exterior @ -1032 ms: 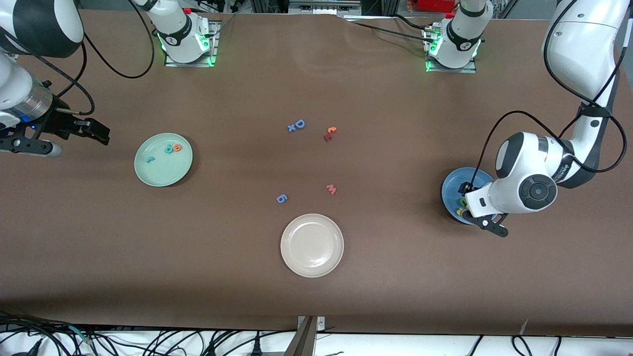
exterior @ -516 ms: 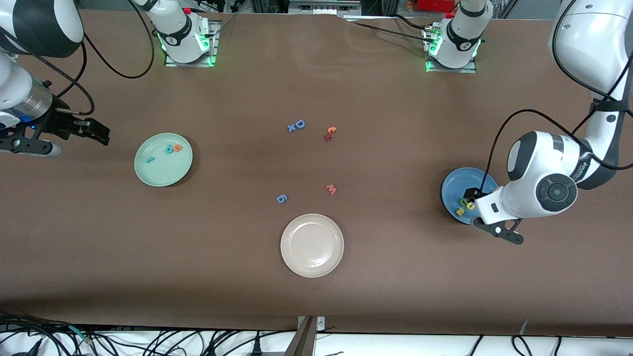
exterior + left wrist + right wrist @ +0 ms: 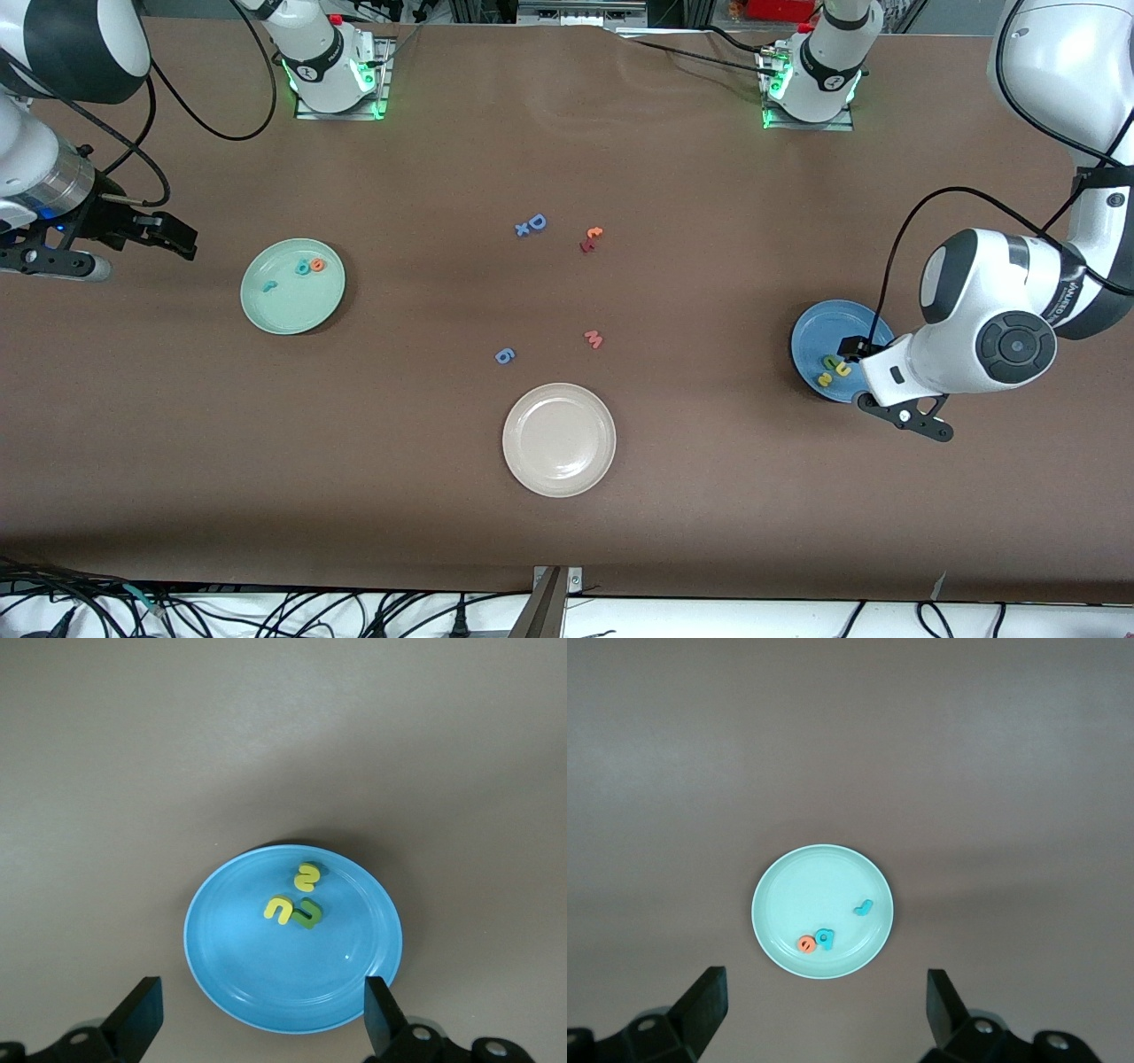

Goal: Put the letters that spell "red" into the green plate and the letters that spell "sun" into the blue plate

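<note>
Letters that spell "red" sit in green plate, "sun" letters in blue plate; left claw and right claw both released, task looks done.

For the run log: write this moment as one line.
left gripper: open, over blue plate edge | right gripper: open, waiting | s, u, n in blue plate | r, e, d in green plate

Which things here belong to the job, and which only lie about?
Job: green plate holding teal r, teal d, orange e; blue plate holding yellow s, yellow u, green n.

Lying about: cream plate, blue D, blue g, pinkish w.
</note>
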Controlling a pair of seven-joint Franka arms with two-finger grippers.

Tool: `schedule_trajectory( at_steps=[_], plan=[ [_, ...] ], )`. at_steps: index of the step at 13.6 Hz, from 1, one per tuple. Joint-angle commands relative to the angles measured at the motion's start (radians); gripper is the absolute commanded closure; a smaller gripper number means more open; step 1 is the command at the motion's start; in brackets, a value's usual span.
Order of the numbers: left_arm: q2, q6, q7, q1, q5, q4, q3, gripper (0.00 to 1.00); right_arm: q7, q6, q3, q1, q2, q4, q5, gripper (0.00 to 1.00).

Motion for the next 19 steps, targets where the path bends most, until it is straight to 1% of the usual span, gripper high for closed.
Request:
schedule_trajectory(
  at_steps=[1,3,4,7,10,14,16,19],
  plan=[
    [-0.029,-0.039,-0.003,-0.08,-0.101,0.039,0.113,0.0,-0.002,0.015,0.0,-0.003,-0.017,-0.018,0.017,0.01],
    [-0.071,-0.04,-0.003,-0.142,-0.213,0.038,0.233,0.0,-0.002,0.022,0.001,-0.003,-0.017,-0.018,0.019,0.0],
    [-0.094,-0.045,-0.003,-0.159,-0.237,0.036,0.268,0.0,-0.003,0.022,0.0,-0.003,-0.017,-0.015,0.019,0.0],
    [-0.155,-0.054,-0.003,-0.162,-0.247,0.024,0.285,0.0,-0.003,0.025,-0.002,-0.003,-0.014,-0.01,0.046,0.0],
    [-0.217,-0.063,-0.001,-0.206,-0.287,0.007,0.366,0.0,-0.003,0.026,-0.003,-0.003,-0.014,-0.01,0.053,0.0],
    [-0.331,-0.141,-0.003,-0.234,-0.299,-0.005,0.368,0.0,-0.003,0.025,-0.002,-0.003,-0.014,-0.01,0.053,0.0],
    [-0.405,-0.155,-0.003,-0.255,-0.301,-0.048,0.385,0.0,-0.003,0.025,-0.002,-0.001,-0.013,-0.009,0.053,0.0],
    [-0.479,-0.152,-0.001,-0.243,-0.304,-0.118,0.385,0.0,-0.003,0.02,-0.002,-0.001,-0.011,-0.003,0.053,0.0]
  ],
)
